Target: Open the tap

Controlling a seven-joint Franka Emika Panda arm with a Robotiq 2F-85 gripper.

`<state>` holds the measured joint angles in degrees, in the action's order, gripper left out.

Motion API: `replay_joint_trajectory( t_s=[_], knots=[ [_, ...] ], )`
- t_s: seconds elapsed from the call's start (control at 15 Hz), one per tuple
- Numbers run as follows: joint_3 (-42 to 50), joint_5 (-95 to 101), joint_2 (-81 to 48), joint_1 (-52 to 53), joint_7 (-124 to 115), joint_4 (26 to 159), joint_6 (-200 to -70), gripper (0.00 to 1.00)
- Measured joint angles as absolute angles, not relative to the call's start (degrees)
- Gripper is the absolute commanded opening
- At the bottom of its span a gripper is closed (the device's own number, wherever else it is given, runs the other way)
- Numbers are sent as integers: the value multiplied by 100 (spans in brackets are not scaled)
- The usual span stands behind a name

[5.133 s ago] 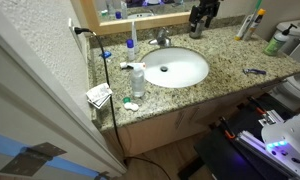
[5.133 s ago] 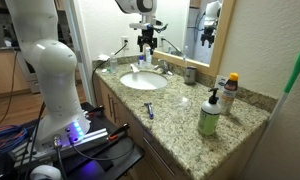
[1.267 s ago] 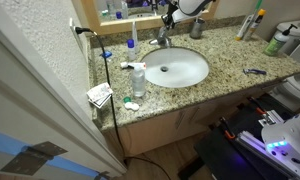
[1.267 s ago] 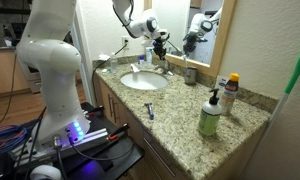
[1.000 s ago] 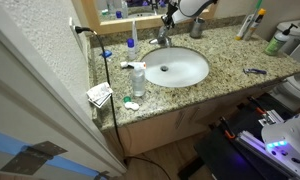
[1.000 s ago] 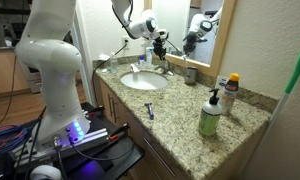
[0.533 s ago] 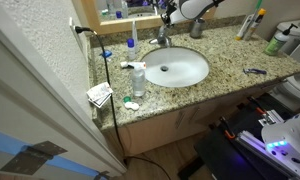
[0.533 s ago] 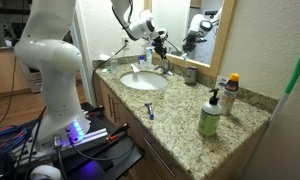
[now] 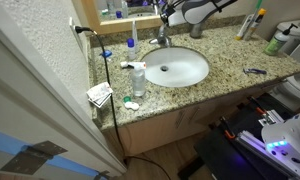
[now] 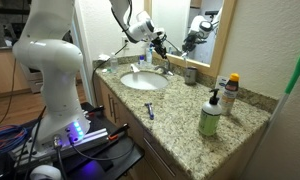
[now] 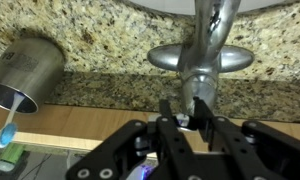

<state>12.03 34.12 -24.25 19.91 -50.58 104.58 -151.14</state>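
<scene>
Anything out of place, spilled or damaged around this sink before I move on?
Nothing looks spilled or broken, and the tap looks intact. Two small oddities in an exterior view: a crumpled paper packet sits right at the corner edge of the counter, and what looks like a razor lies loose on the granite.

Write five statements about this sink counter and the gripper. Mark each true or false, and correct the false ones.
1. In the wrist view, the lever end of the tap lies between the jaws of the gripper. True.
2. A razor lies inside the basin. False: it lies on the granite counter, outside the basin.
3. A metal cup stands on the counter near the tap. True.
4. The gripper holds the green bottle. False: that bottle stands on the counter, well away from the gripper.
5. A clear bottle stands beside the basin. True.
</scene>
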Motion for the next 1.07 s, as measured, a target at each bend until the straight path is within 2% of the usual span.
replay_joint_trajectory(
  t_s=[0.73,0.8,0.93,1.07],
  knots=[
    [1383,4730,-2383,2170,-6693,10691,-15449,7],
    [1434,4790,-2383,2214,-6799,10710,-15489,52],
    [1522,4855,-2382,2283,-6988,10737,-15533,60],
    [1486,4797,-2362,2239,-6989,10750,-15446,73]
  ],
)
